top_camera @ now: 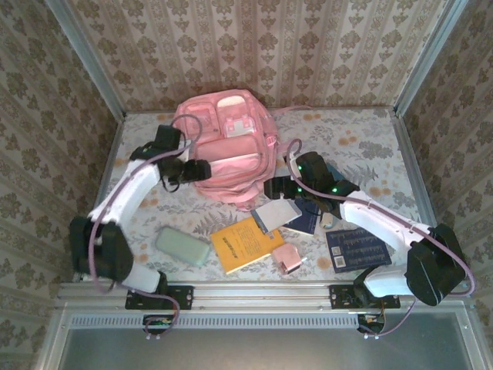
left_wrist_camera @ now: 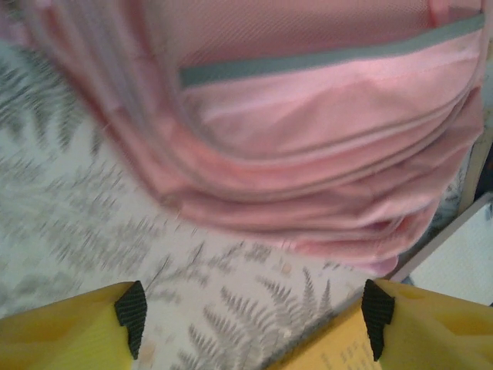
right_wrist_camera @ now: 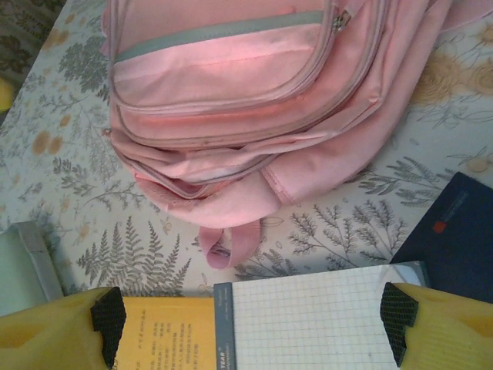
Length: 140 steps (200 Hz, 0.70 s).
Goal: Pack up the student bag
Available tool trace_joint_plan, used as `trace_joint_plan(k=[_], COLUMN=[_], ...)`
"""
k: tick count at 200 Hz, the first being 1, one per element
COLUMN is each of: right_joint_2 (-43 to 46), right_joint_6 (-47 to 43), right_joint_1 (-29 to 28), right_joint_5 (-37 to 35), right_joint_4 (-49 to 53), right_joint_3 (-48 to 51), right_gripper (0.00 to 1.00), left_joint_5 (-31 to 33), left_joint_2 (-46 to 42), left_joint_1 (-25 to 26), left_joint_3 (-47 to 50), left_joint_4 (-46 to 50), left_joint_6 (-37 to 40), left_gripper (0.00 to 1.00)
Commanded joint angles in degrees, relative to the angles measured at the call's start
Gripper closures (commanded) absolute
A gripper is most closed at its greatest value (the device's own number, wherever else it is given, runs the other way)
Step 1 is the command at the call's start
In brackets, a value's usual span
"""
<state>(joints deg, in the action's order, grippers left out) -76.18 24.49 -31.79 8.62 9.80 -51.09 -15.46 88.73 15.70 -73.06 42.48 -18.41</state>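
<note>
- The bag [top_camera: 229, 146] lies flat at the middle of the table [top_camera: 370, 150], towards the back.
- The left gripper [left_wrist_camera: 254, 317] hangs by the bag's near left side, fingers spread, nothing between them.
- The right gripper [right_wrist_camera: 254, 320] hovers over a grid pad [right_wrist_camera: 323, 316] just in front of the bag, fingers wide apart.
- A yellow book [top_camera: 245, 243] lies beside the pad.

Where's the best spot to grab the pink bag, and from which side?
Probably the small strap loop at the near end of the bag, coming from the near side: it sticks out onto the table, while the rest is wide, soft fabric.
</note>
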Motion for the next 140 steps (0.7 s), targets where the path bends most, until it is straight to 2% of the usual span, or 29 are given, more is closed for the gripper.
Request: trace_joint_plan(k=[1, 32, 57, 73, 94, 112, 122, 133, 140], right_joint_2=[1.5, 5.7, 9.7, 12.1, 14.6, 16.6, 17.3, 17.6, 17.7], right_joint_6=[0.9, 1.6, 1.5, 1.0, 0.2, 0.0, 0.2, 0.4, 0.6], right_joint_1=[-0.2, -0.2, -0.2, -0.1, -0.1, -0.1, -0.2, -0.1, -0.1], right_joint_5=[2.8, 2.1, 2.5, 2.7, 2.5, 2.6, 2.7, 2.6, 2.6], right_joint_4=[-1.1, 0.1, 2.1, 4.1, 6.8, 7.4, 7.5, 7.1, 6.8], right_joint_3=[1.9, 5.8, 8.4, 9.4, 10.2, 11.5, 12.2, 12.9, 13.2], right_gripper=[0.12, 0.11, 0.1, 0.09, 0.09, 0.08, 0.08, 0.08, 0.08], left_joint_5=[-8.1, -11.1, -15.6, -16.3, -19.3, -21.0, -24.0, -23.9, -23.6], left_joint_2=[10.0, 22.9, 31.9, 36.2, 39.0, 39.0, 38.2, 37.0, 36.1], left_joint_1=[0.2, 0.6, 1.6, 2.8, 3.8, 4.0, 4.0, 4.0, 4.1], left_joint_3=[-10.3, -25.3, -34.1, -38.4, -39.7, -37.7, -35.9, -33.8, -32.6], left_joint_4=[-3.5, 0.4, 5.0, 8.4, 10.7, 10.3, 9.7, 8.8, 8.4], left_joint_6=[4.5, 10.2, 15.5, 19.2, 22.0, 23.0, 23.7, 23.7, 24.0], left_gripper=[0.26, 0.24, 0.24, 0.26, 0.32, 0.38, 0.42, 0.44, 0.5])
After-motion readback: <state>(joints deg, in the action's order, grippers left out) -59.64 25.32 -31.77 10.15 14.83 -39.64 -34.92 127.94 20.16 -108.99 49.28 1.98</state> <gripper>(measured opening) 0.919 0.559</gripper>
